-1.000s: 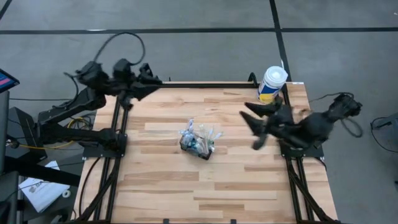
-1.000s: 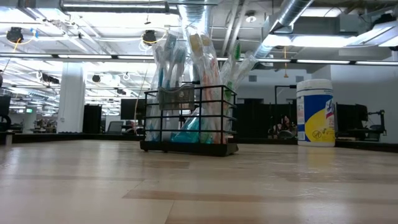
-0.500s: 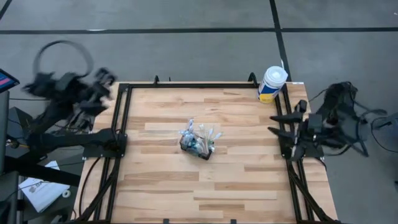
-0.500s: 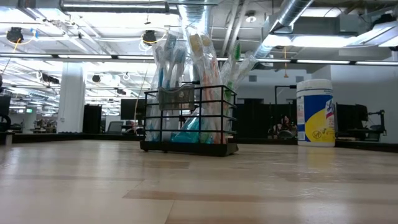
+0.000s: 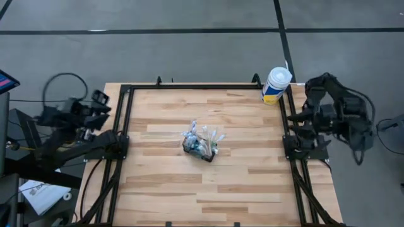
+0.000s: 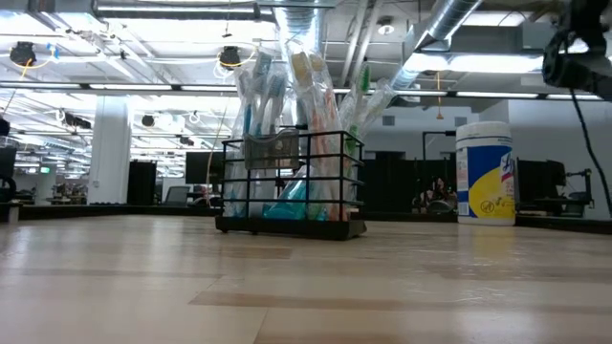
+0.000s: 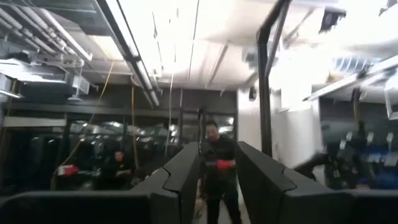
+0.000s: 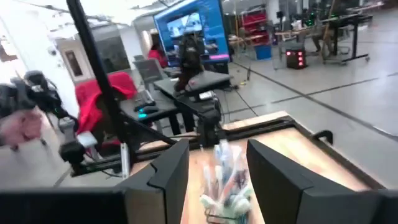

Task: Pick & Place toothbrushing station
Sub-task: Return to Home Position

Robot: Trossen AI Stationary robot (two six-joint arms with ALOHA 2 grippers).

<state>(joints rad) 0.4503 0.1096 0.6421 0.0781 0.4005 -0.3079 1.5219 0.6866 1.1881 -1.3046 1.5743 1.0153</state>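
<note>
The black wire-mesh toothbrushing station (image 5: 200, 150) stands upright near the middle of the wooden table (image 5: 189, 189), packed with wrapped toothbrushes (image 6: 287, 91) that stick up well above its rim. From it, at about one o'clock, a white tub with a yellow-blue label (image 5: 276, 85) sits at the table's far corner, well apart. Neither arm is over the middle of the boards. At nine o'clock the left gripper (image 7: 217, 180) is folded up beyond the table's edge, its jaws parted only narrowly. At three o'clock the right gripper (image 8: 217, 171) sits at the opposite edge, facing the station across the table, its jaws a little wider and holding nothing.
</note>
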